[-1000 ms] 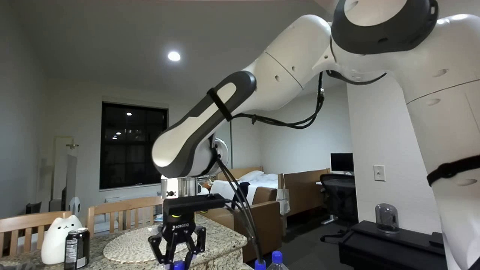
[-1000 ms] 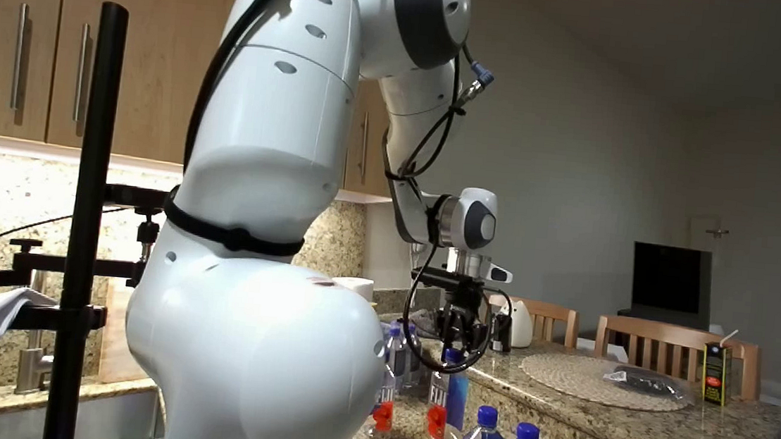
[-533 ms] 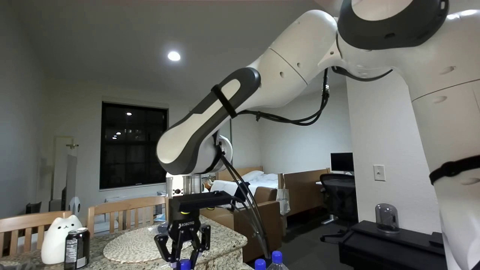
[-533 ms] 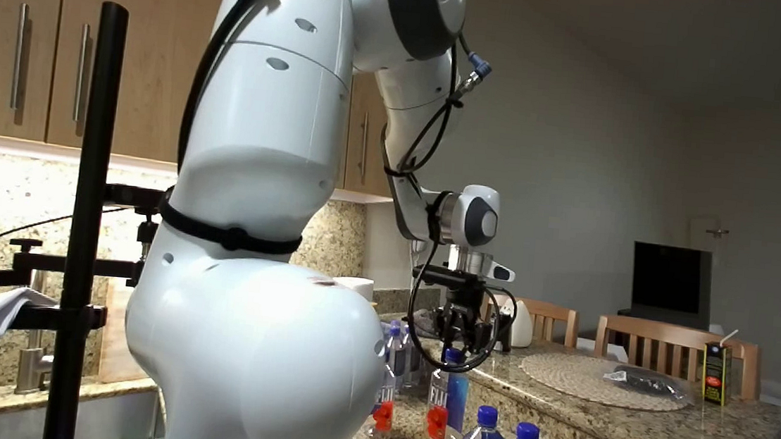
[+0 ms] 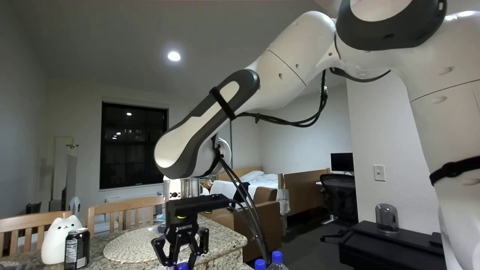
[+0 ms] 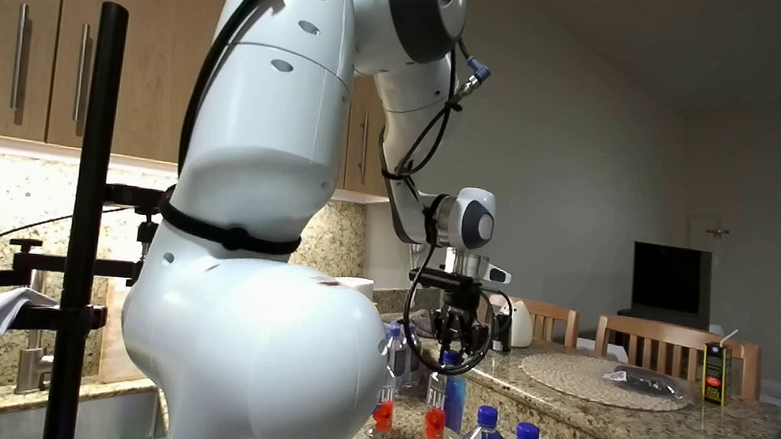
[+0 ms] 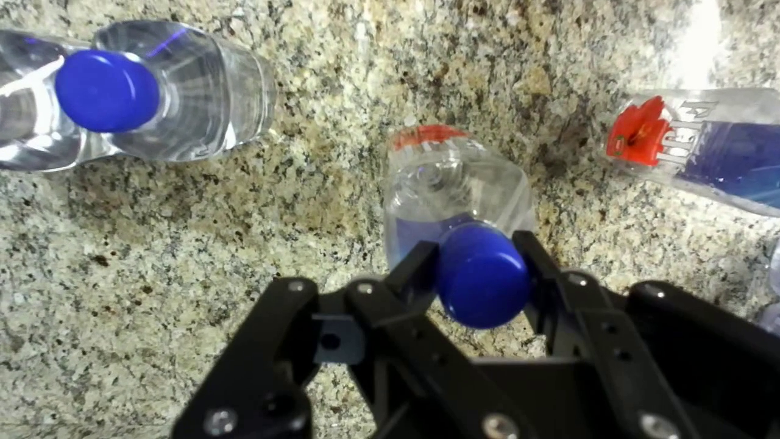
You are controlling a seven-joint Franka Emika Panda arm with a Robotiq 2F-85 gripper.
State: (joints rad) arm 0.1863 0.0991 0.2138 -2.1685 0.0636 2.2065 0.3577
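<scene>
Claw pinched on the blue cap of the middle bottle just below, likely as a slim, graspable end; it stands on the counter. In the wrist view, gaps part it from the left bottle and the right bottle, likely the edges of its sideways room.

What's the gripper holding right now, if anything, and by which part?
A clear plastic bottle, held by its round blue cap, pinched between the two black gripper fingers.
</scene>
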